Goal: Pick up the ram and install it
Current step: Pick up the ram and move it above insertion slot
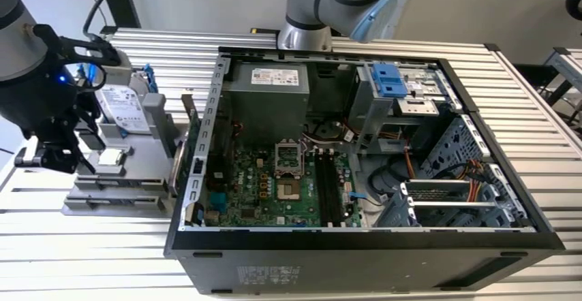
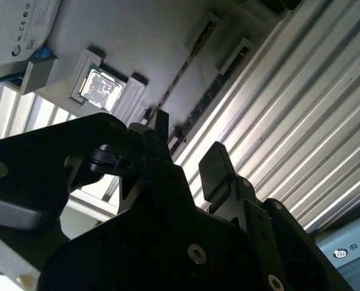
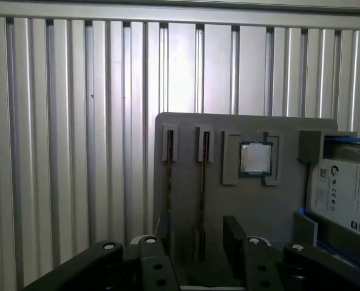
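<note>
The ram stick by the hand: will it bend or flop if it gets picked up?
Probably stiff: the ram looks like a thin, straight board standing on edge in a slot of the grey holder. Likely light, being so thin. It could tip once lifted, since only the slot props it. The open hand sits just over it.

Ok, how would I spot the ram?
Find the open computer case; the grey holder sits beside it on the exterior view's left. On it, the ram is the long thin strip standing edge-on in the slot nearest the square chip, which lies flat and shiny.
</note>
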